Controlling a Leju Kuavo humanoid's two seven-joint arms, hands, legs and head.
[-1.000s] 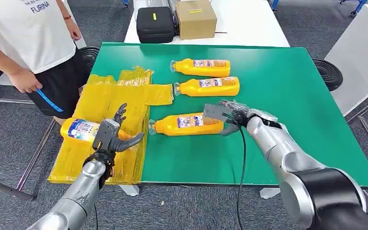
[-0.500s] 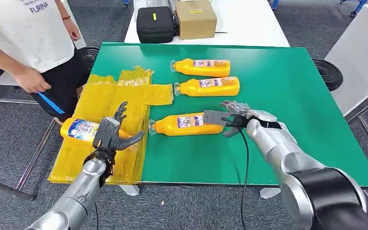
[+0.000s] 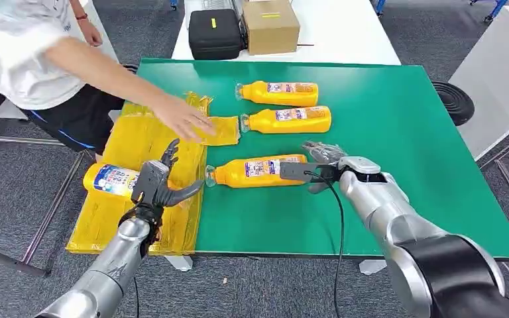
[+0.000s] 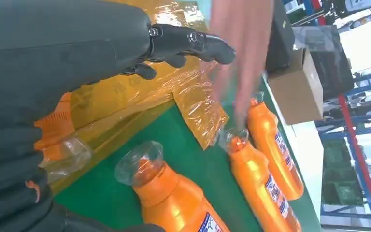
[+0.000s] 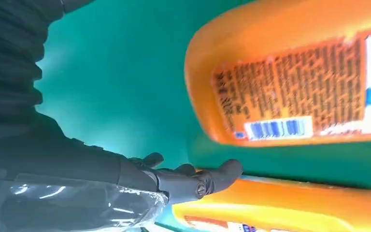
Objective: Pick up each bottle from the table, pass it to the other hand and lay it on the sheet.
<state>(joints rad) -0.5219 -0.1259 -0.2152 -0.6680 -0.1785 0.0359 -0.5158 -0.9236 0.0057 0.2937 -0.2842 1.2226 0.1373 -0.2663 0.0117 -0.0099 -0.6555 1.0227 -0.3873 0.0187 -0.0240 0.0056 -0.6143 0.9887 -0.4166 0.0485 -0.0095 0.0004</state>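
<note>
Head view: right hand (image 3: 315,165) reaches the base of the nearest orange bottle (image 3: 258,171) lying on the green table (image 3: 397,119) — fingers spread, nothing gripped. Pickup step; next, close around it. Left hand (image 3: 156,189) waits open over the yellow sheet (image 3: 139,139) — a person's hand (image 3: 185,118) intrudes.

- The sheet (image 3: 139,142) lies on the left edge of the counter (image 3: 404,132).
- One bottle (image 3: 109,179) lies on the sheet.
- Three bottles (image 3: 285,120) lie right of the sheet, in a row going back.
- A person's hand (image 3: 184,118) moves over the sheet's far end.
</note>
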